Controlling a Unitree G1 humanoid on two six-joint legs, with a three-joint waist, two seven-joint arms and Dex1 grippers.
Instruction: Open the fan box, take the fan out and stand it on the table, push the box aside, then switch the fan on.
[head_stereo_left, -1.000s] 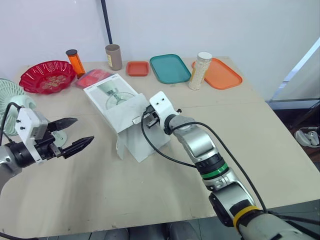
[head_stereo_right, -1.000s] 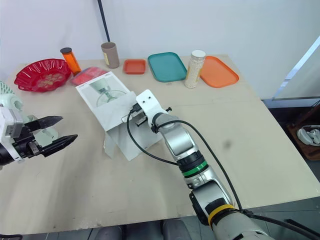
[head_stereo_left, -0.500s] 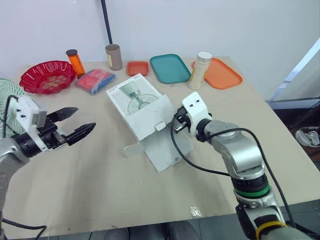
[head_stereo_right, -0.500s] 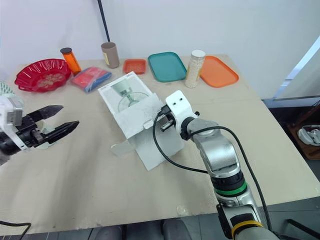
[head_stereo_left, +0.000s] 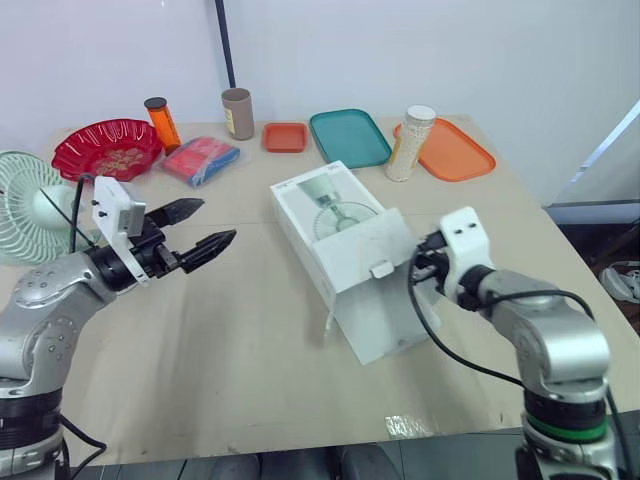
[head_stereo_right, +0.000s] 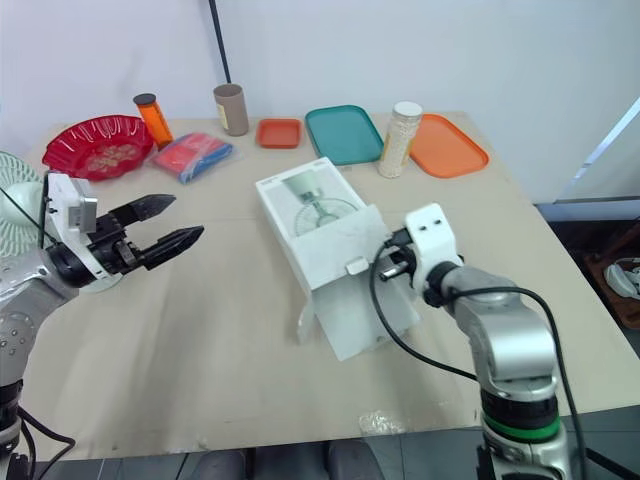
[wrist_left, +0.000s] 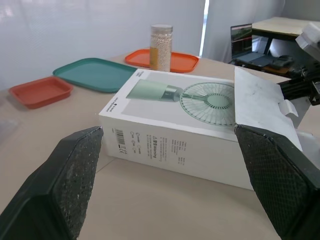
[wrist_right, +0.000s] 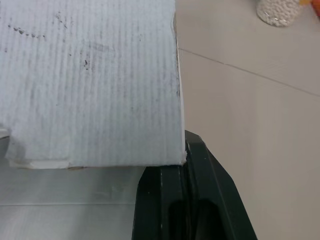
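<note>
Bright even light, soft shadows, sharp

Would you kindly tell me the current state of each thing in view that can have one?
fan box: lying flat, end flap open
fan: out of the box, standing upright
left gripper: open, empty
right gripper: shut on the fan box's flap
grain jar: upright, lid on
orange bottle: upright, capped

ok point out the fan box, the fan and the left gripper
fan box (head_stereo_left: 338, 216), left eye view, on its printed top face
fan (head_stereo_left: 25, 203), left eye view, on the green front grille
left gripper (head_stereo_left: 219, 220), left eye view, midway between its two open fingertips
</note>
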